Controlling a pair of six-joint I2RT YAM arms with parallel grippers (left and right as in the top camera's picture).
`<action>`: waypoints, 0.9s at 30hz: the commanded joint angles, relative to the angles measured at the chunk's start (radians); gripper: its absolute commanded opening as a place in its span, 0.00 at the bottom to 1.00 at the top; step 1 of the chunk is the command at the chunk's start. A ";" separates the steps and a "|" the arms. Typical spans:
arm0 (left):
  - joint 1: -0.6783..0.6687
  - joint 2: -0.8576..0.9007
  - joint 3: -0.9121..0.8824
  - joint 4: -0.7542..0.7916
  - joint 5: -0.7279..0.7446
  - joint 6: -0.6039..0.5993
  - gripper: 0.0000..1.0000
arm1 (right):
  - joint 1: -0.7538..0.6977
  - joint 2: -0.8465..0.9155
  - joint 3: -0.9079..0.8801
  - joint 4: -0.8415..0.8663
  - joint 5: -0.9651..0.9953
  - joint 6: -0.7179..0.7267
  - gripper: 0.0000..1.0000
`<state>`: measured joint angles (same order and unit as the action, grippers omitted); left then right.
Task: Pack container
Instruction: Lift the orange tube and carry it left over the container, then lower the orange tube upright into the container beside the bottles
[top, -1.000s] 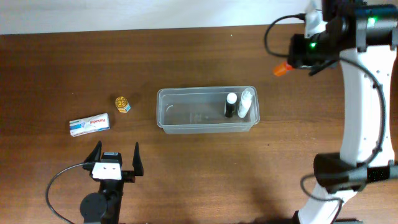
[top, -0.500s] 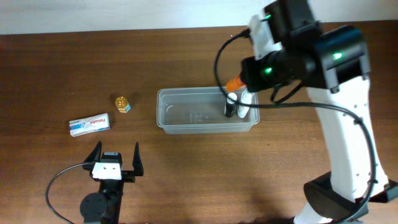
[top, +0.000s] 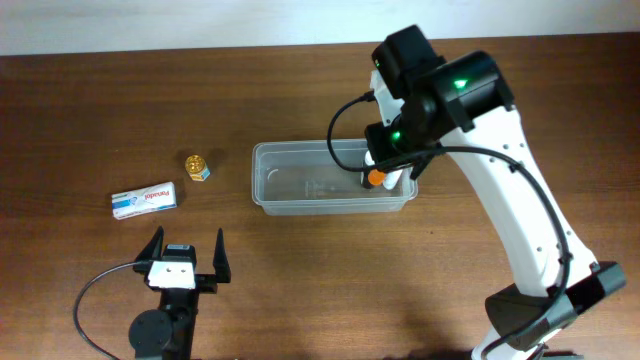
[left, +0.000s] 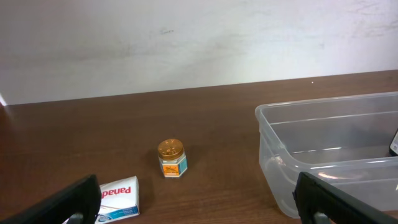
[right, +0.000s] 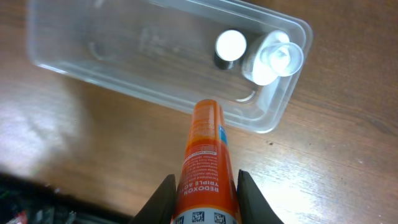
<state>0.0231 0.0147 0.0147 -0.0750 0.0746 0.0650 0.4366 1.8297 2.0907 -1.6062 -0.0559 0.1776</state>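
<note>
The clear plastic container (top: 300, 185) sits mid-table; it also shows in the right wrist view (right: 124, 56) and the left wrist view (left: 323, 149). Inside at its right end stand a dark bottle with a white cap (right: 231, 48) and a white bottle (right: 273, 61). My right gripper (right: 205, 193) is shut on an orange Redoxon tube (right: 205, 155), held above the container's right part (top: 376, 176). My left gripper (top: 187, 262) is open and empty near the front edge, left of the container.
A small gold-lidded jar (top: 197, 165) and a white Panadol box (top: 144, 200) lie left of the container, also in the left wrist view, jar (left: 171, 158), box (left: 118, 198). A pale wall runs behind the table.
My right arm swung from the far right corner leftward and down, carrying the orange tube to just over the container's right end. The left arm has not moved.
</note>
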 joint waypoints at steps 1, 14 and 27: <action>0.006 -0.009 -0.006 -0.001 -0.003 0.019 0.99 | 0.000 -0.007 -0.064 0.042 0.072 0.023 0.19; 0.006 -0.009 -0.006 -0.001 -0.003 0.019 0.99 | -0.001 0.032 -0.108 0.109 0.124 0.050 0.20; 0.006 -0.009 -0.006 -0.001 -0.003 0.019 0.99 | -0.007 0.091 -0.127 0.135 0.121 0.117 0.20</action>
<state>0.0231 0.0147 0.0147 -0.0750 0.0746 0.0650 0.4347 1.9022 1.9785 -1.4837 0.0452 0.2619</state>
